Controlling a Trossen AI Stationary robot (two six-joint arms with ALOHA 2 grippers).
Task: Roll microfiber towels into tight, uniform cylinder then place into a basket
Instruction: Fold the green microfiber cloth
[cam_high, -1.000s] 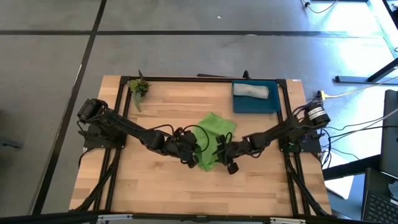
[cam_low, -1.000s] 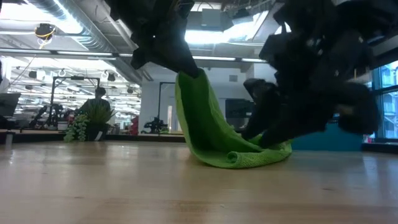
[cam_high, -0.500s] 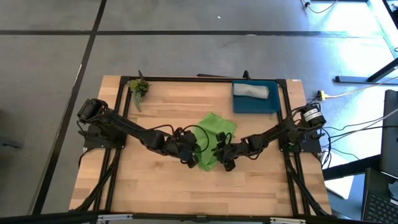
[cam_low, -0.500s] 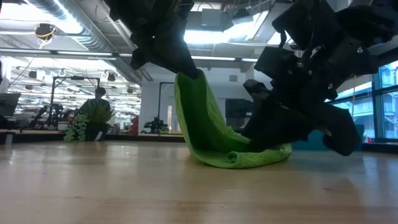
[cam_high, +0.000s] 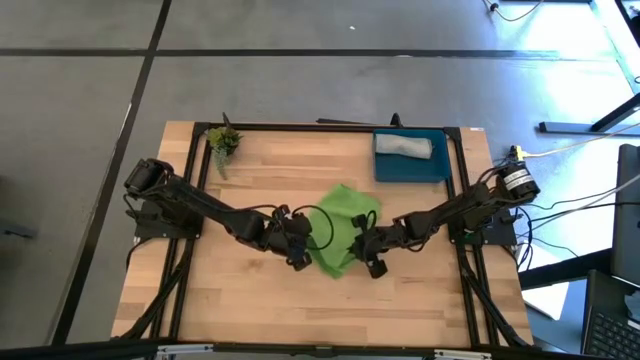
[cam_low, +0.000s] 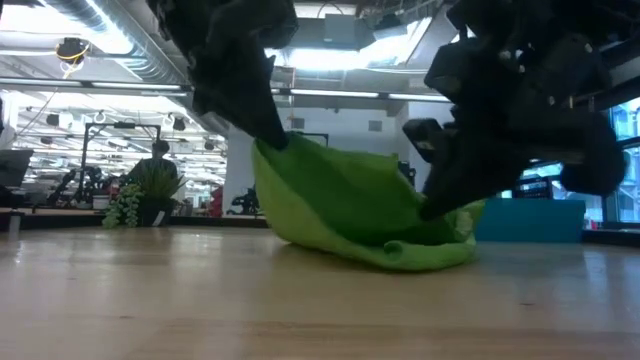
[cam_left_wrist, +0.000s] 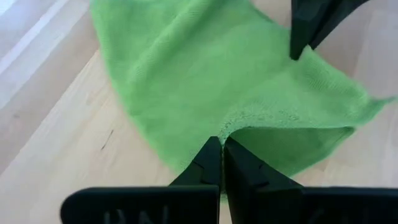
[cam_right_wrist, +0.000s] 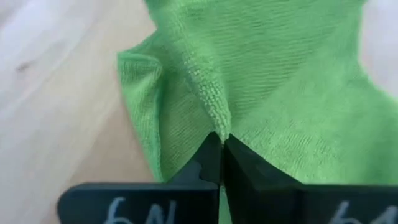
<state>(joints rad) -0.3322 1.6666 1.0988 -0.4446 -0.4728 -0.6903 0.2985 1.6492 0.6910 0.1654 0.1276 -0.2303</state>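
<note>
The lime green towel lies mid-table, its near edge raised between my two grippers; its far part rests on the wood. My left gripper is shut on the towel's near left end. My right gripper is shut on its near right end. A grey towel lies rolled inside the dark-blue basket at the far right. My left gripper pinches the green towel's hemmed edge between its two fingers, slanting down from the table's left. That end is lifted clear and the cloth slopes away from it to the table. My right gripper pinches a raised ridge of the towel's edge between its two fingers, slanting down from the table's right. That end sits just above the wood, with slack folds lying below it.
A small potted plant stands at the far left corner. Bare wood stretches along the near side of the table. A dark frame rail runs along the table's far edge.
My right gripper has shut on the towel's near right end and raised it slightly. My left gripper has carried its end a little down and toward the table's left. The towel, which hung steeply from my left gripper, is now spread wider between the two.
</note>
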